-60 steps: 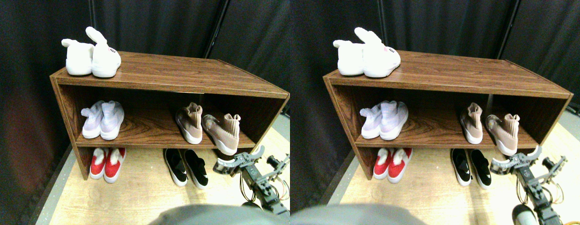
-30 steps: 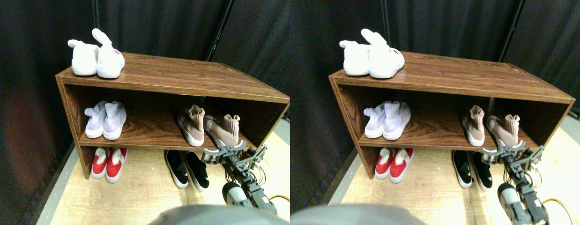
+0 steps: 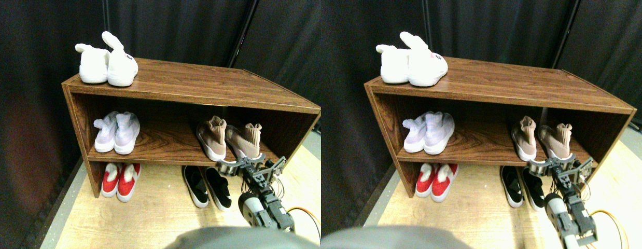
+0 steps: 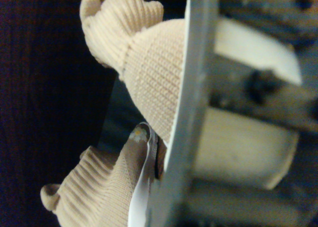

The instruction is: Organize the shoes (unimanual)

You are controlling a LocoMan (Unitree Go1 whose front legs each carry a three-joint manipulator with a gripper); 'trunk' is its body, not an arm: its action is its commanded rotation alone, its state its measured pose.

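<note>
On brown wooden shelf unit (image 3: pixel 196 85), mid shelf right end: two tan knit sock-collar sneakers (image 3: pixel 211 137) w/ white soles, side by side. Right end effector (image 3: pixel 251 165) at front edge, touching right sneaker (image 3: pixel 245 141); jaw state can't tell.

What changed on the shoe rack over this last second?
The right gripper moved in from the lower right to the right tan sneaker, which went from angled over the shelf edge to nearly parallel with its mate. Other pairs stayed put.
</note>
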